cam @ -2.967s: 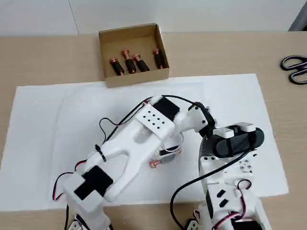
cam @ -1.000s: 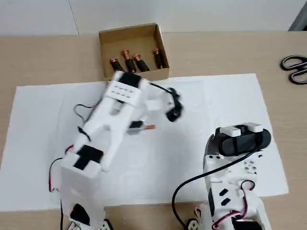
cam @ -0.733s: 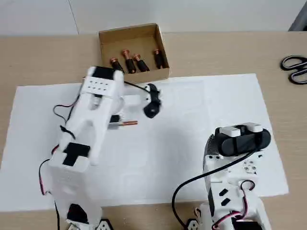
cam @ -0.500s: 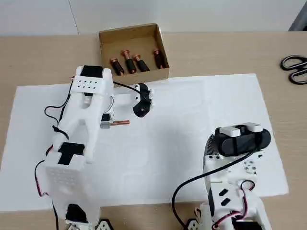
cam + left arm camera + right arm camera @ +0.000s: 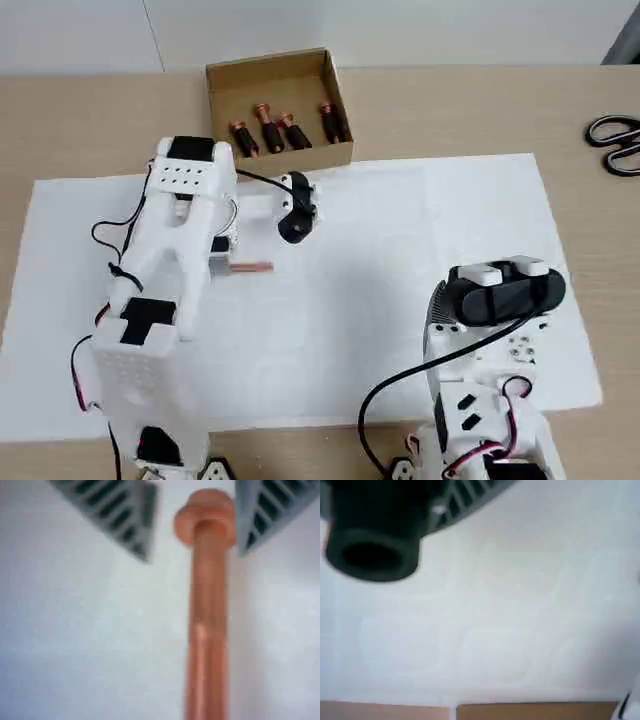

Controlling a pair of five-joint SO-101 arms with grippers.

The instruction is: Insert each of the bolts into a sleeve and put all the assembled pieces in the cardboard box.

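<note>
A copper bolt (image 5: 250, 267) lies level over the white sheet (image 5: 400, 230), in front of the left arm's gripper (image 5: 222, 262). In the left wrist view the bolt (image 5: 207, 630) has its head between the grey fingers (image 5: 125, 515), which stand apart; the head touches one finger only. My left gripper (image 5: 192, 552) is open. The right arm (image 5: 495, 300) is folded back at the near right of the sheet. Its gripper (image 5: 405, 515) is shut on a black sleeve (image 5: 370, 550) whose hollow end faces the camera. The cardboard box (image 5: 222, 120) at the back holds several assembled pieces (image 5: 285, 128).
Black scissors (image 5: 612, 142) lie on the wooden table at the far right edge. The white sheet covers most of the table in front of the box. A black cable (image 5: 400, 385) loops beside the right arm's base.
The left arm swung from the middle of the sheet to the left, carrying the bolt toward the box. The right arm stayed at the near right. The bolt sits slightly nearer now.
</note>
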